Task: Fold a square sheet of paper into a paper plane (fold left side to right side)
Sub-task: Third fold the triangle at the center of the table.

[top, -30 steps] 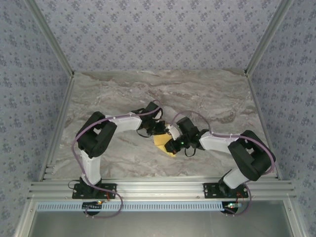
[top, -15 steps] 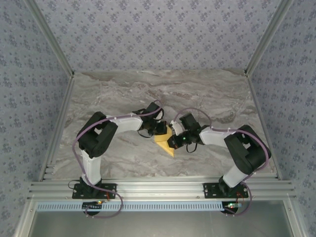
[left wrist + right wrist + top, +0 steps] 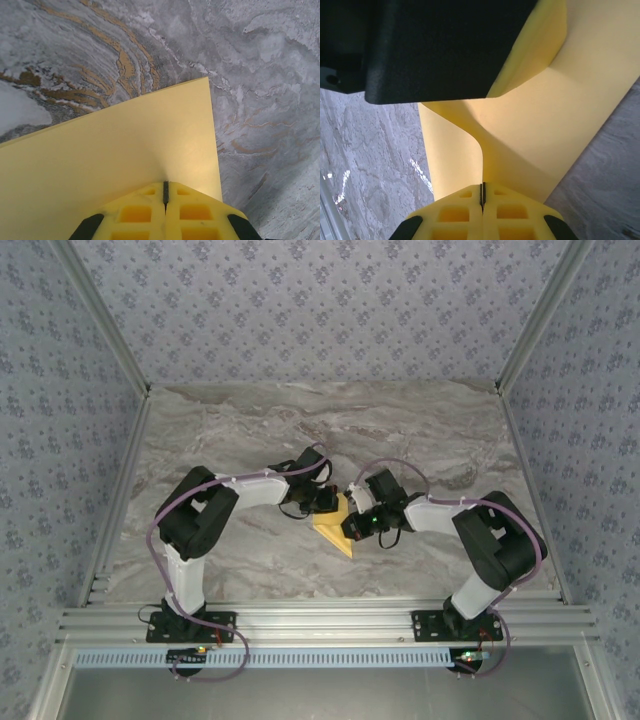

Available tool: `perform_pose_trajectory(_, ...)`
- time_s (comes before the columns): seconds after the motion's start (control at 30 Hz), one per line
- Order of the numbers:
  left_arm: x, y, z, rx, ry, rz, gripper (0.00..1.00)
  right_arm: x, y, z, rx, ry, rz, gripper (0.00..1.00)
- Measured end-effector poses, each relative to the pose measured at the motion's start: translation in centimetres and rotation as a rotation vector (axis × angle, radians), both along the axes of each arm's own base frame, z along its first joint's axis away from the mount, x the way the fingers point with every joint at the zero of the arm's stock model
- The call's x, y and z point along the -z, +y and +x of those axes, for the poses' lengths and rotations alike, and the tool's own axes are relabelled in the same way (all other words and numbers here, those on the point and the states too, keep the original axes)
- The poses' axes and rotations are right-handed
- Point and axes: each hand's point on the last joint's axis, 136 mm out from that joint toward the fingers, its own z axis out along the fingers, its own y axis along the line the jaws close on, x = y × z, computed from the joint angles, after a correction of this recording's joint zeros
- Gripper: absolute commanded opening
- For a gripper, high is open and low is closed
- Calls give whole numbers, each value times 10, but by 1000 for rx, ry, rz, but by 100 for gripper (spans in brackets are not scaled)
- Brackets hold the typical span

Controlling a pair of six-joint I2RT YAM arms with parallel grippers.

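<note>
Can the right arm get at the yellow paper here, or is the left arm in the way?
Likely yes: the right gripper is at the square sheet of paper, shut on a raised fold. The left gripper, shut too, crowds close above but leaves that edge free.

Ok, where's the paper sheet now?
In the top view, the square sheet of paper sits mid-table between the left gripper and the right gripper, which pinches a curled edge.
</note>
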Motion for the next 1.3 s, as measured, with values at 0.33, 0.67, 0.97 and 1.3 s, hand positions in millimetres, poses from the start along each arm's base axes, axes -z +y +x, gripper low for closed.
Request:
perform_pose_trajectory(0.33,0,0,0,0,0,0,3,2,-2,1,9,10,-4,0)
perform_pose_trajectory(0.67,0,0,0,-1,-1,1,9,7,-3,0,21,30,-8,0)
perform_pose_trajectory(0.97,-12,13,5,-20,-10,53,17,7,-3,0,20,37,-4,0)
perform_pose_trajectory(1.3,-81,37,-8,-64,-142,-70,8,8,-3,0,19,37,-5,0)
